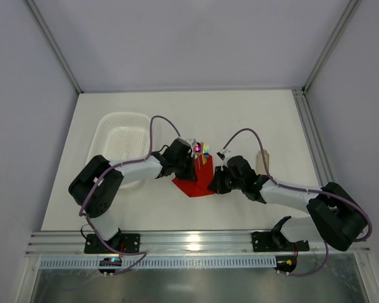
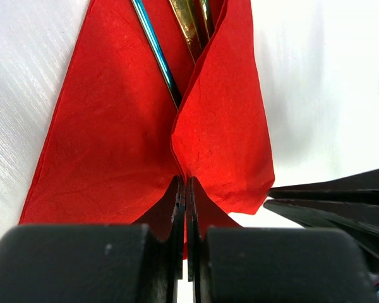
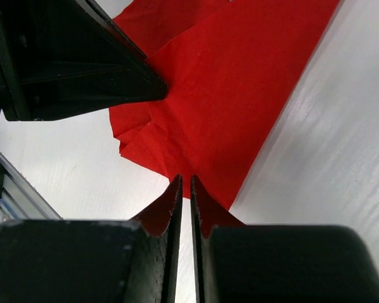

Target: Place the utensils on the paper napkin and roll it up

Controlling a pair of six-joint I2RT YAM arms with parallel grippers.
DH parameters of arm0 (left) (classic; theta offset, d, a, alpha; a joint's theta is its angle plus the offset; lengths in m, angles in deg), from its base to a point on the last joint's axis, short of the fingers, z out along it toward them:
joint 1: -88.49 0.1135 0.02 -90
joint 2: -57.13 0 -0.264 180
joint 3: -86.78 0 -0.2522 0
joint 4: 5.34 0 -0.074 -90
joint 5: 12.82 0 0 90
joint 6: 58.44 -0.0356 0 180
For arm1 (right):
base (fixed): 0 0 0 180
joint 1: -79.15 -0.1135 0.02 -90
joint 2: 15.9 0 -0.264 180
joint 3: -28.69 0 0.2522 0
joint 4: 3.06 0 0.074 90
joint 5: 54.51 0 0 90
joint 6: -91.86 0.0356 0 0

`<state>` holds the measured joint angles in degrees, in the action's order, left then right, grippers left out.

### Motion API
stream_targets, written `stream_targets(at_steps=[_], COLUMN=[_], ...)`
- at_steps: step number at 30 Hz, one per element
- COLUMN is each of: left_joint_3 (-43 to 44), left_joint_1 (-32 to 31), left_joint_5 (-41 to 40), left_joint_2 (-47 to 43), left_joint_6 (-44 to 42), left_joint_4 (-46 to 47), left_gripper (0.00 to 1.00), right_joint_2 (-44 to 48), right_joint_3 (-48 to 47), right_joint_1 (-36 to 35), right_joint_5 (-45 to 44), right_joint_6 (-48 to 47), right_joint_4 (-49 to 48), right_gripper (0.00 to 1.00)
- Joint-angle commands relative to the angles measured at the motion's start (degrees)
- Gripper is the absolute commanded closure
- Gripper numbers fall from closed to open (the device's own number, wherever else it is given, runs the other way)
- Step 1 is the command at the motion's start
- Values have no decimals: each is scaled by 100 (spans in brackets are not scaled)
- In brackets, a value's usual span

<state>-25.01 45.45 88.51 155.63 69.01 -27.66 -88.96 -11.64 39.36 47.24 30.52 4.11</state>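
Observation:
The red paper napkin (image 1: 196,184) lies partly folded on the white table between my two grippers. The utensils (image 1: 203,150) lie on it, their iridescent ends sticking out at its far side. In the left wrist view a teal handle (image 2: 155,49) and a gold one (image 2: 188,25) run under a raised flap of the napkin (image 2: 224,126). My left gripper (image 2: 184,180) is shut on that flap's fold; it also shows in the top view (image 1: 188,165). My right gripper (image 3: 186,179) has its jaws nearly together, tips at the napkin's (image 3: 240,88) near edge, with a thin slit between them.
A white perforated basket (image 1: 117,129) stands beyond the left arm. A beige oblong tray (image 1: 263,161) lies right of the right gripper (image 1: 216,180). The left gripper's black body (image 3: 69,63) hangs close above the napkin in the right wrist view.

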Motion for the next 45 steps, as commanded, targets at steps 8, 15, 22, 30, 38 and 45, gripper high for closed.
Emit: stream_targets(at_steps=[8, 15, 22, 30, 38, 45], left_joint_3=[-31, -119, -339, -480, -831, -981], left_joint_1=[24, 24, 24, 16, 16, 7], left_joint_5=[-175, -140, -131, 0, 167, 220], left_joint_2=[-24, 55, -15, -50, -199, -182], left_joint_6=[-115, -142, -98, 34, 368, 482], left_joint_4=[-111, -50, 65, 258, 644, 829], left_gripper=[100, 100, 100, 100, 100, 100], right_joint_2=[-657, -631, 35, -155, -1298, -2309], right_joint_3=[432, 424, 143, -726, -1692, -2387], right_joint_1=[-38, -38, -37, -38, -38, -38], right_joint_5=[416, 381, 135, -585, -1016, -1192], right_joint_6=[420, 429, 368, 271, 245, 78], right_joint_4=[-1292, -1196, -493, -53, -466, -432], right_gripper=[94, 94, 94, 94, 96, 96])
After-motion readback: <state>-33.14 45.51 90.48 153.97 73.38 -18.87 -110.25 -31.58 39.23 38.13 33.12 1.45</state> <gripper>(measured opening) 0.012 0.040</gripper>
